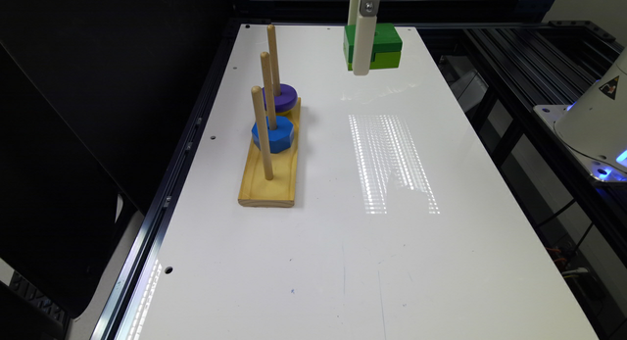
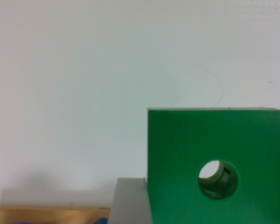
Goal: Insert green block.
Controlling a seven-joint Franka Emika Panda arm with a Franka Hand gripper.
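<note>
White tabletop (image 1: 313,261) stretches away under glare. On it sits a wooden peg base (image 1: 272,176) with three upright pegs; a blue hexagonal block (image 1: 279,134) and purple ring (image 1: 286,97) sit on two of them. To the right of the base, the green block (image 1: 384,46) hangs above the table, the gripper (image 1: 362,46) clamped on it.

From the wrist, the green block (image 2: 186,158) sits against a grey finger (image 2: 130,200), with the base's edge (image 2: 46,213) nearby.

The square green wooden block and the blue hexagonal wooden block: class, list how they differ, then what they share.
The square green wooden block is four-sided and two-toned; the blue hexagonal wooden block is six-sided, one colour. The green block is off the pegs; the blue one sits threaded on the middle wooden peg. Both have a central hole.
</note>
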